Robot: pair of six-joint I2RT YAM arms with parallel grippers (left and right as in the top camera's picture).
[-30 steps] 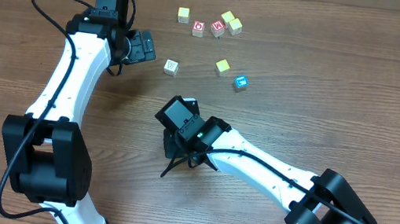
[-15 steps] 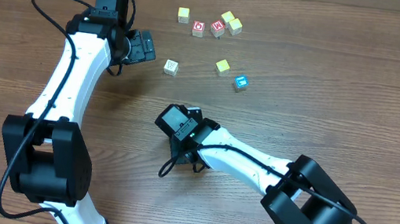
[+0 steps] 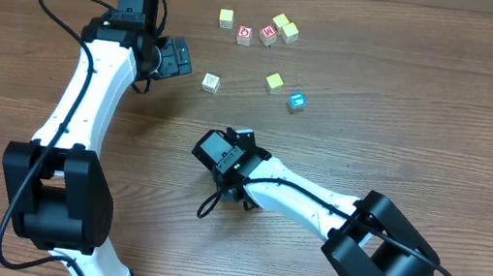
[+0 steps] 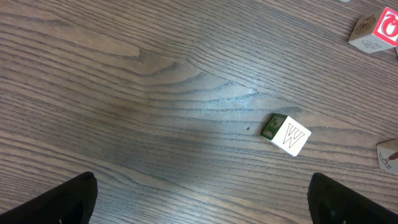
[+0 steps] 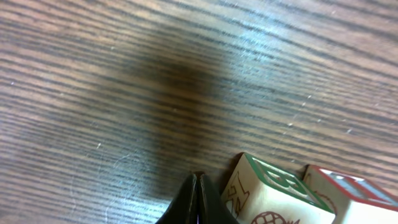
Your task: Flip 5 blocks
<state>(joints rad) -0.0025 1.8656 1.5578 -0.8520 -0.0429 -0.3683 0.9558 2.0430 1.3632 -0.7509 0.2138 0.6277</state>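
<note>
Wooden blocks [image 3: 297, 102] lie unmoved, scattered at the far side; right gripper [image 5: 196, 199], fingers pressed together and empty, has folded back inward; left gripper [image 4: 208, 202] hovers spread wide near the W block [image 4: 286, 134]; no flip under way.

The left arm [image 3: 86, 99] runs up from its base at the lower left, white links nearly straight, and the left gripper [image 3: 180, 56] at the top points off to the right with its jaws spread wide. The right arm [image 3: 301, 197] lies low from the lower right towards the middle, and the right gripper [image 5: 198, 200] has its fingers pressed together into one dark point.
</note>
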